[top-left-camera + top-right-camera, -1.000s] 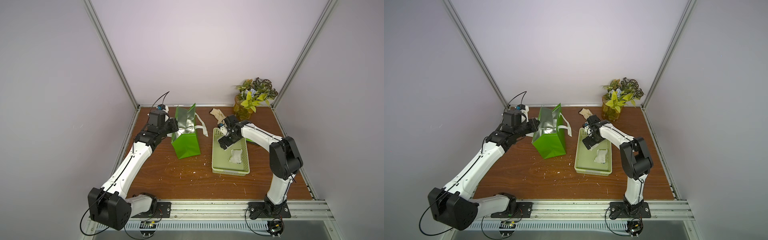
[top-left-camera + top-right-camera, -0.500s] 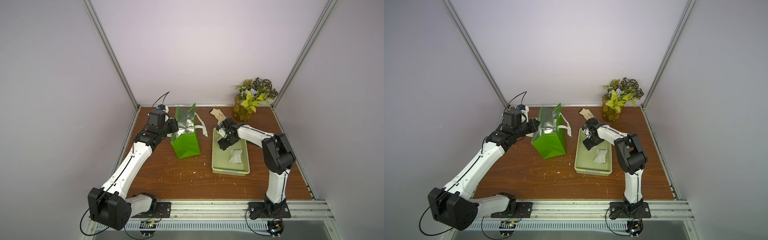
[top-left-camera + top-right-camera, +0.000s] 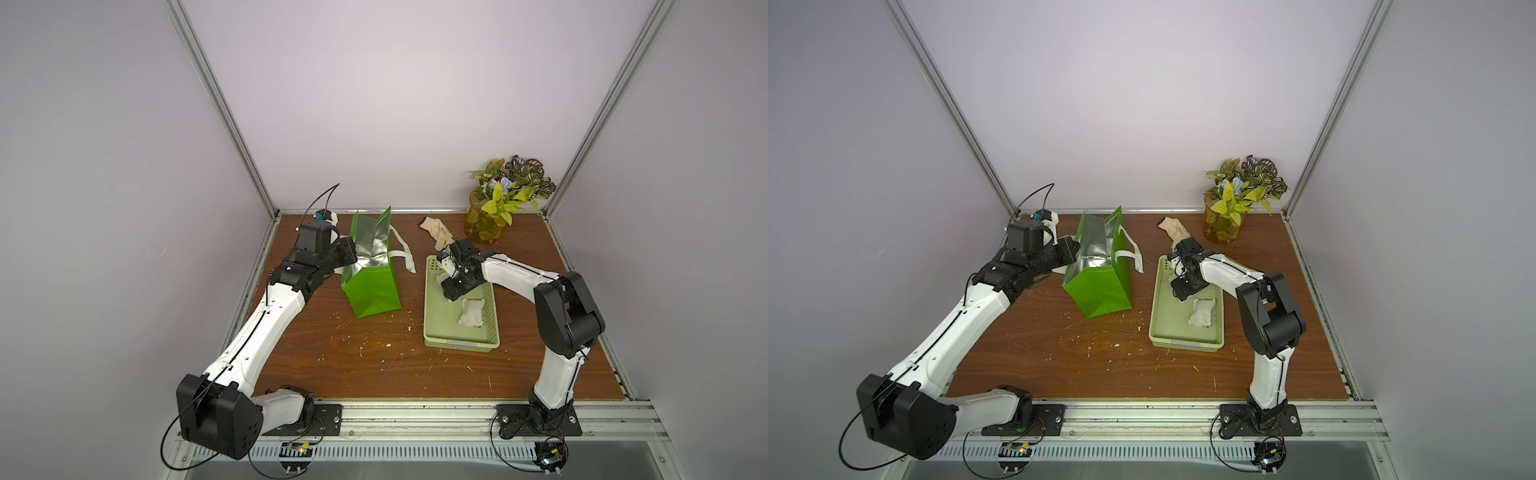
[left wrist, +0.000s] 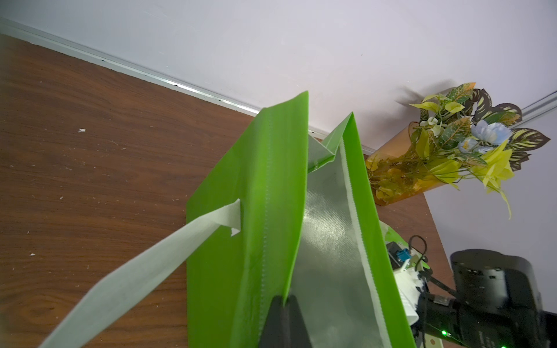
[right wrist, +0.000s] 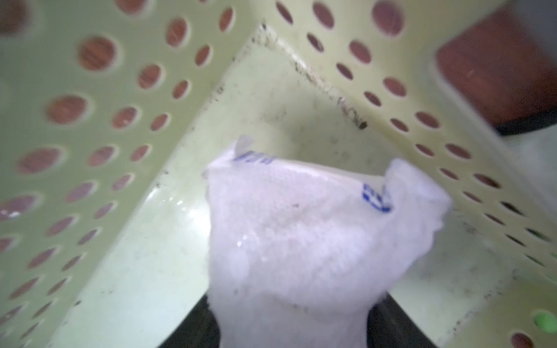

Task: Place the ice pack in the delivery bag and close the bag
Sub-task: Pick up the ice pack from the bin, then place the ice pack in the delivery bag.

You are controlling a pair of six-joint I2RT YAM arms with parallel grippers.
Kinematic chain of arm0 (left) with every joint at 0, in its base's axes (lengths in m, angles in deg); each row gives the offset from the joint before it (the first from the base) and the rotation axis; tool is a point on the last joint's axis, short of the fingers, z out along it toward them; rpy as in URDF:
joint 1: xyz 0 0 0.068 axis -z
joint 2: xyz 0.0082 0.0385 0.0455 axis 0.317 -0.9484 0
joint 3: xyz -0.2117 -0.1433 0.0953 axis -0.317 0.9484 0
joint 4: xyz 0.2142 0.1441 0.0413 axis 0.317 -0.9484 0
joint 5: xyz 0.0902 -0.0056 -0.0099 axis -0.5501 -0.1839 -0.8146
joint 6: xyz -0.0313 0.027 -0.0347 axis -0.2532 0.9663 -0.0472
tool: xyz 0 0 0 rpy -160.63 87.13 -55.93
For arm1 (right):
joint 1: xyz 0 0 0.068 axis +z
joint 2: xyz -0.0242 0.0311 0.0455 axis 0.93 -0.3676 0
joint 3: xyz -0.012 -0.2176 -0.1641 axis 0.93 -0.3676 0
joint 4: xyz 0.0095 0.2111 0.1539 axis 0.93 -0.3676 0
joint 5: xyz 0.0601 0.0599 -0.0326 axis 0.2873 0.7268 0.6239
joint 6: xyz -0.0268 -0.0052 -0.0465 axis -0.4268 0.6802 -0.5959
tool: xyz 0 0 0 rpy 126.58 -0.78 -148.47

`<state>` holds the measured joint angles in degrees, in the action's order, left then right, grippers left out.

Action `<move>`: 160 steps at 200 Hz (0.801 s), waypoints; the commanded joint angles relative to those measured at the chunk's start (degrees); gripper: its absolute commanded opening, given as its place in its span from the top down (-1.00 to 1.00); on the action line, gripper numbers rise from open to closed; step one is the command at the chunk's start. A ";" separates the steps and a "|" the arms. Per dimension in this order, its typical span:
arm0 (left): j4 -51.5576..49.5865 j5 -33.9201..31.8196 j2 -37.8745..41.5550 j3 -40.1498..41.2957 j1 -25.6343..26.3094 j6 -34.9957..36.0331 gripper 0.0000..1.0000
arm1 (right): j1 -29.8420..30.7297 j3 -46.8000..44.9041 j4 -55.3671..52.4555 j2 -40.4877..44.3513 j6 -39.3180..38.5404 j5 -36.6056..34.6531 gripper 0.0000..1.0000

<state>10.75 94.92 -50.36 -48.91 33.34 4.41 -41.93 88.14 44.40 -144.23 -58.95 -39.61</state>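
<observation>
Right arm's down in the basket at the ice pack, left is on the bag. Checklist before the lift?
1. Delivery bag upright with its mouth open: ok, foil lining shows from above.
2. Left gripper holding the bag's rim: ok, shut on the wall edge.
3. Ice pack inside the right gripper: ok, the right wrist view shows it between the fingers, over the basket floor.
4. Grip firm enough to lift: cannot tell.
5. Strap handle out of the mouth: ok, it hangs outside, on the basket side.
</observation>
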 commanded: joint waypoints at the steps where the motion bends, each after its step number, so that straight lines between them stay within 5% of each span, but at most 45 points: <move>1: -0.75 1.06 -0.33 -1.52 -0.78 0.51 1.00 | 0.12 2.22 -0.02 8.62 1.42 4.09 0.16; 66: 1.81 3.74 -0.43 -2.19 -0.79 -1.62 1.00 | 8.69 18.35 7.80 15.82 15.33 12.48 0.21; 124: 2.80 2.99 -0.17 -1.86 -0.76 -3.30 1.00 | 17.98 32.94 14.85 4.44 29.86 8.67 0.25; 160: 3.69 2.63 0.02 -1.48 -0.77 -4.62 1.00 | 20.46 43.22 7.04 -5.06 31.80 3.30 0.26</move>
<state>13.02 97.32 -50.36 -49.87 33.29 1.09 -22.39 125.19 54.69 -145.50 -31.19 -31.21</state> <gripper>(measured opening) 0.050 0.634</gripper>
